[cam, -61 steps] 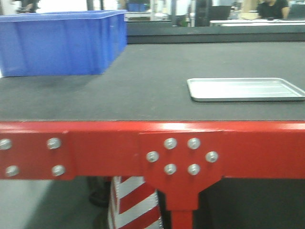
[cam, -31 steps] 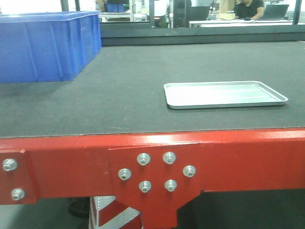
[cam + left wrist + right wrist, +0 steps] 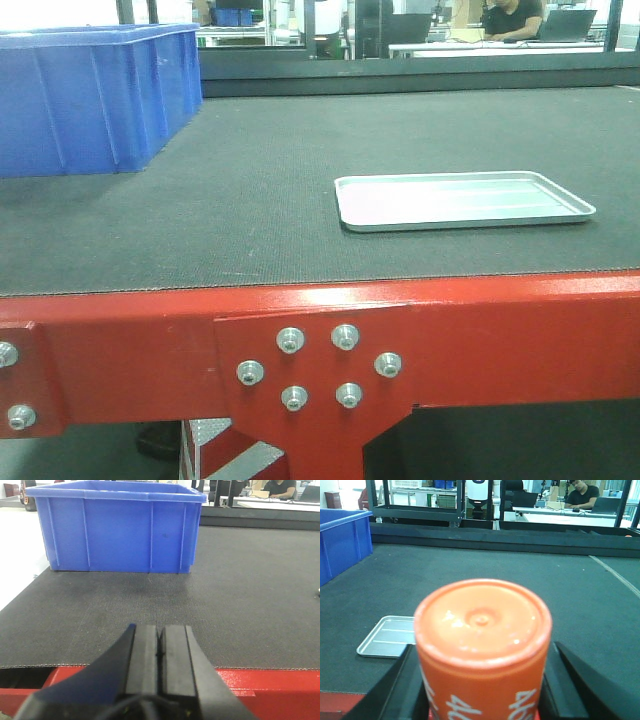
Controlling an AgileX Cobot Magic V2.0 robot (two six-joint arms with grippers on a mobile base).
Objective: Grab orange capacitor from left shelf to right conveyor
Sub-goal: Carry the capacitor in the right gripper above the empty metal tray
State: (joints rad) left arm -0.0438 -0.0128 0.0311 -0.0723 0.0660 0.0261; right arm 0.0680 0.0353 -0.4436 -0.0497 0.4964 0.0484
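Exterior front-facing view shows right conveyor bearing silver tray, blue bin.

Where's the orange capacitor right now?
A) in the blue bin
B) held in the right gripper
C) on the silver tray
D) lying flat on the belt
B: the right wrist view shows the orange capacitor upright in the right gripper, with a dark jaw pressed against each side of it.
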